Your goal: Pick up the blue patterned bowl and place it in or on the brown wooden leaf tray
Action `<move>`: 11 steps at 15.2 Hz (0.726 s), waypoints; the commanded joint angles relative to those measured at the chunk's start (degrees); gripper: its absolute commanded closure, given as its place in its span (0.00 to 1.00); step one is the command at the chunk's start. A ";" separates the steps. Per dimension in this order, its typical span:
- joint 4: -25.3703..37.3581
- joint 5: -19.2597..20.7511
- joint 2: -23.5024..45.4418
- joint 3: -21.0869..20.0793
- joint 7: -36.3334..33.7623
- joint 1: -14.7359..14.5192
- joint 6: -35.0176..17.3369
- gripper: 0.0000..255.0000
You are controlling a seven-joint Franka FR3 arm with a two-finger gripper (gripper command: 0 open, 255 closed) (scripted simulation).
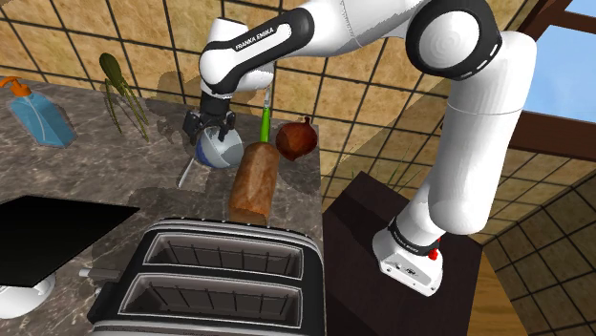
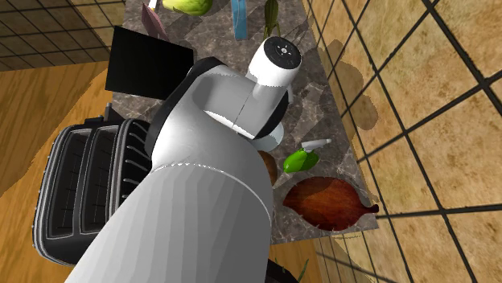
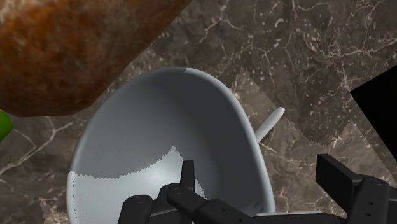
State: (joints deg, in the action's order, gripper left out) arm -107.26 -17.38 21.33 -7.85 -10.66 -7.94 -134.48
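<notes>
Bowl [image 3: 159, 127], blue outside and grey-white within, sits on the counter [image 3: 305, 57] directly under the gripper [image 3: 261, 173]. Fingers open, astride the rim: one inside, one outside and clear of the wall. Closing should pinch that wall. Tray [image 2: 326, 203] lies near, past the loaf [image 3: 70, 51].

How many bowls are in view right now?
1. The bowl is right under the gripper, beside the brown loaf. The arm covers part of the counter, so another could be hidden.
</notes>
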 commanded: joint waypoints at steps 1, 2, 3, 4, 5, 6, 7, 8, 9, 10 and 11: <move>0.00 0.00 0.02 0.00 0.00 0.00 -0.03 0.00; 0.00 0.00 0.02 0.00 0.00 0.00 -0.03 0.00; 0.00 0.00 0.02 0.00 0.00 0.00 -0.02 0.00; 0.00 0.00 0.02 0.00 0.00 0.00 -0.02 1.00; 0.00 0.00 0.02 0.00 0.00 0.00 -0.02 1.00; 0.00 0.00 0.02 0.00 0.00 0.00 -0.02 1.00; 0.00 0.00 0.02 0.00 0.00 0.00 -0.02 1.00; 0.00 0.00 0.01 0.00 0.00 0.00 -0.02 1.00; 0.01 0.00 0.02 0.00 0.00 -0.01 -0.02 1.00; 0.00 0.00 0.02 0.00 0.00 -0.01 -0.02 1.00; -0.01 0.00 0.01 0.00 -0.01 -0.01 -0.03 1.00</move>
State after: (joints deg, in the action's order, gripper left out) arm -107.25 -17.39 21.33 -7.87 -10.66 -7.96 -134.53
